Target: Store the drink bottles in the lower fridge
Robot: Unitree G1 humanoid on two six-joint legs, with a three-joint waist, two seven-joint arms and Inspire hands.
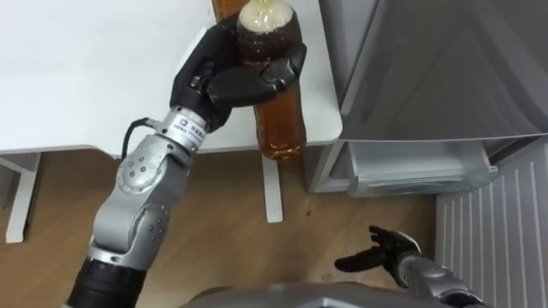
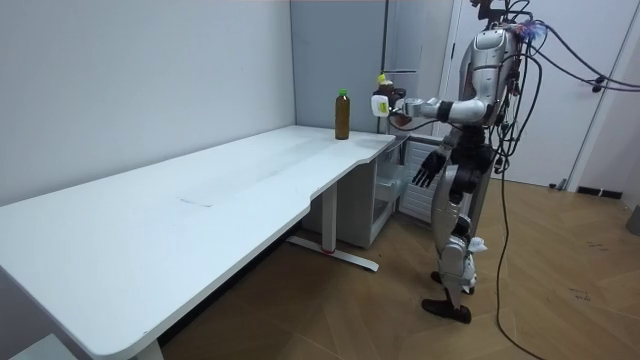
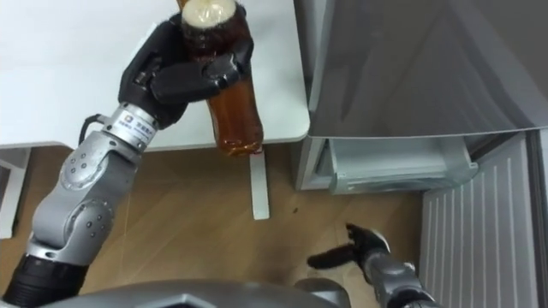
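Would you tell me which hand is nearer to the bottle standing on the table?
Left. The left hand, holding a second bottle, is up near the standing bottle; the right hand hangs low near the fridge.

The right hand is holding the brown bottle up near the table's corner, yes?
No, it is the left hand that holds the brown bottle near the table's corner, fingers curled round it, as the left eye view shows. The right hand hangs open, low down.

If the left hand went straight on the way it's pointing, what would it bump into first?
Probably the other bottle on the table, just beyond the left hand and its held bottle; depth is unclear.
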